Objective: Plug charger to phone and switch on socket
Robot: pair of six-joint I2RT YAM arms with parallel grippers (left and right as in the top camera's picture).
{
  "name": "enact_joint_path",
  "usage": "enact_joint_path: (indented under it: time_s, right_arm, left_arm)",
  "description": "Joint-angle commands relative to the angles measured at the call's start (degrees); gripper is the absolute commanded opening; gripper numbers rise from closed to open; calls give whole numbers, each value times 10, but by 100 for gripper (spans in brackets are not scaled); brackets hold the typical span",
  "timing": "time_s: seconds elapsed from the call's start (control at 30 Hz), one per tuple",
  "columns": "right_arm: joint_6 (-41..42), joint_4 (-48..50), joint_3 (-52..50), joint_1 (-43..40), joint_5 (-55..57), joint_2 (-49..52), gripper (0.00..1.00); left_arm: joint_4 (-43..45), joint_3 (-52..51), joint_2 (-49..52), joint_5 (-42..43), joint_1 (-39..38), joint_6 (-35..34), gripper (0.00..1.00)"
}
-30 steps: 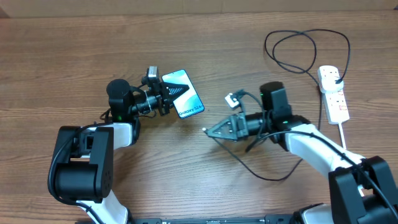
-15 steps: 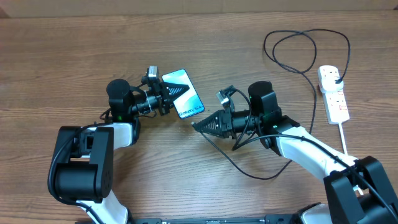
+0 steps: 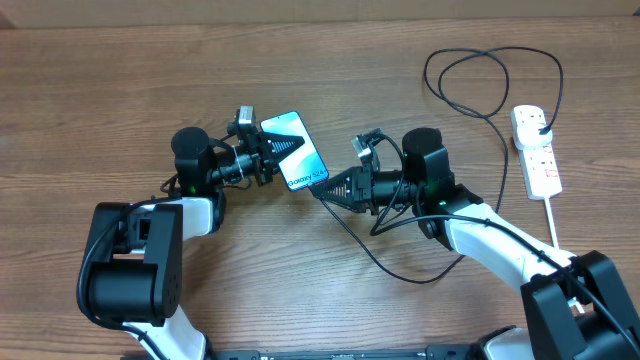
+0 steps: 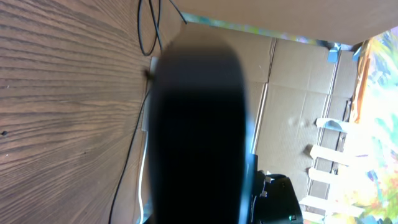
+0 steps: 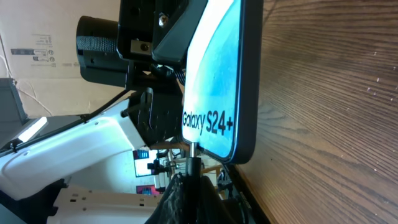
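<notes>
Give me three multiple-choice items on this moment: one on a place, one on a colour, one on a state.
1. Where does the socket lie?
A. on the robot's right
B. on the robot's left
C. dead centre

2. What colour is the charger?
A. white
B. red
C. black

3. How is the left tool?
A. open and empty
B. shut on the phone
C. resting on the socket

Answers:
1 A: the overhead view shows it near the right end of the table.
2 C: its thin black cable loops beside the socket.
3 B: its fingers clamp the lit phone.
</notes>
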Motion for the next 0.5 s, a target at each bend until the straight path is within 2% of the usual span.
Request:
enact_joint_path:
  time_s: [0.0, 0.47]
  right_arm:
    - [5, 3, 2, 0, 6, -8, 4]
    - [4, 1, 2, 0, -22, -8, 4]
  left_arm:
    - [7, 16, -17, 10, 2, 4, 4]
    - [7, 16, -17, 1, 5, -17, 4]
